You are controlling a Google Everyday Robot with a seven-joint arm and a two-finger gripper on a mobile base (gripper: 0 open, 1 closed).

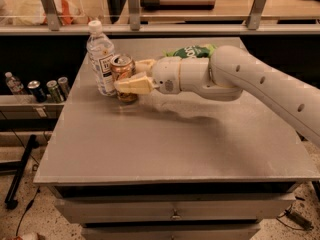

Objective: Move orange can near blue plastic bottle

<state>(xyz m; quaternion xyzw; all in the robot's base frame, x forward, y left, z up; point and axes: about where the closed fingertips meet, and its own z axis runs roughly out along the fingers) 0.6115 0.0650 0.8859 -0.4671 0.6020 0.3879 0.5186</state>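
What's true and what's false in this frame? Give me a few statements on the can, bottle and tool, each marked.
1. The orange can stands upright, close beside the blue plastic bottle. True.
2. The tool hovers over the front edge of the table. False: it is at the table's far left part, with one finger on each side of the orange can.
3. The blue plastic bottle has no cap. False: a white cap is on it.
4. A green bag lies on the table behind the arm. True.
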